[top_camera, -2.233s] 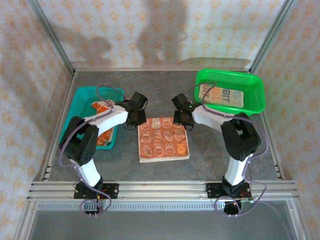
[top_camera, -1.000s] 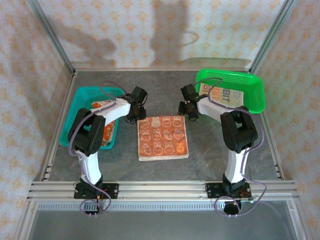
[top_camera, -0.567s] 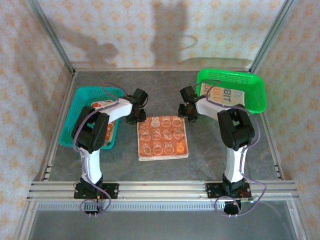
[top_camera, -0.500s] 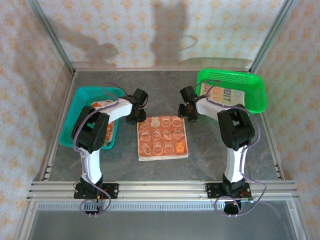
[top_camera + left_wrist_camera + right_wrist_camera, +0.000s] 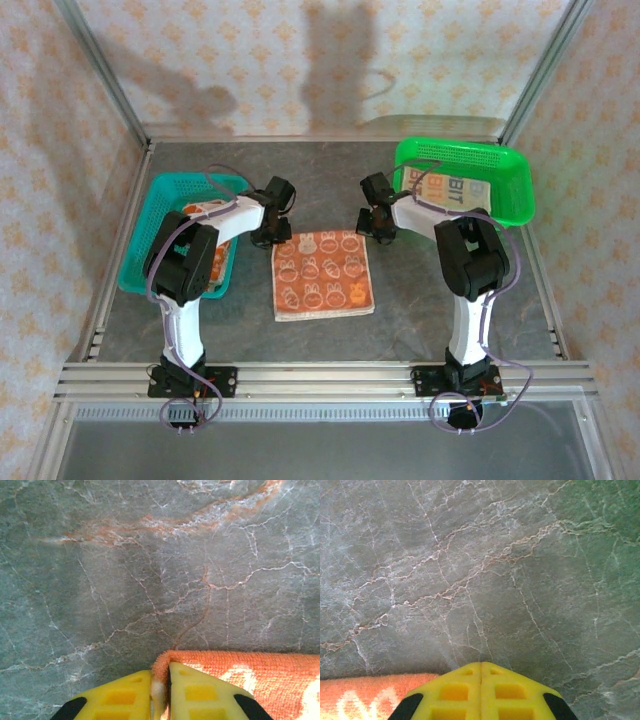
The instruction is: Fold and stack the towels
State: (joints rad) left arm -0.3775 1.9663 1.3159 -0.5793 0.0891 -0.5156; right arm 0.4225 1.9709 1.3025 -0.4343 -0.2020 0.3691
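My left gripper pinches the far left corner of the orange towel, which lies flat on the table between the arms. My right gripper is pressed together with no cloth showing in its grip, and the towel's edge sits just to its left. If I lift now, I judge only one corner rises and the fold skews. Beyond, the cream towel lies in the green basket.
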